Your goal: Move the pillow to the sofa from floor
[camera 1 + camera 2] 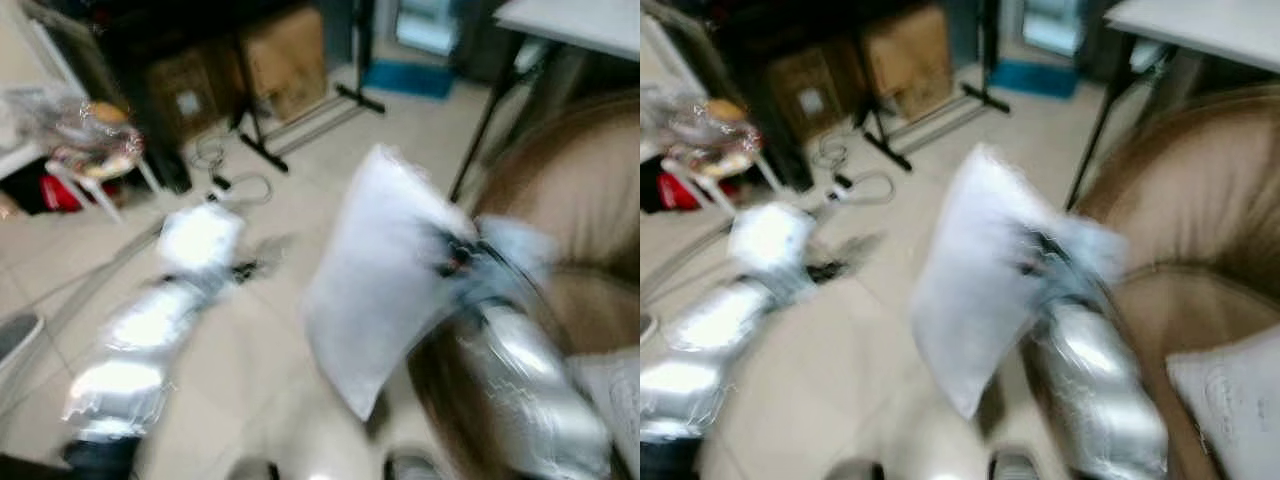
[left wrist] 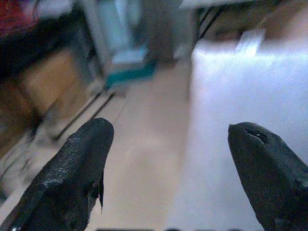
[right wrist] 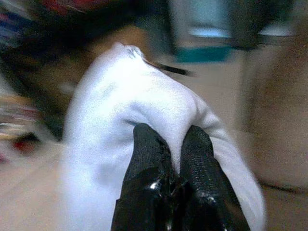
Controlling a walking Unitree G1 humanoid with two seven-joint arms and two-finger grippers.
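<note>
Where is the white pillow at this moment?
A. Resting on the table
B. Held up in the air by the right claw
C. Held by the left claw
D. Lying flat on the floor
B: the right claw pinches the pillow above the floor, and the left claw is open.

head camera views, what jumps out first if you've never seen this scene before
A big white pillow hangs in mid-air above the tiled floor, pinched at one edge by the right gripper, just left of the brown sofa. The left gripper hangs open beside the pillow. Everything is motion-blurred.
</note>
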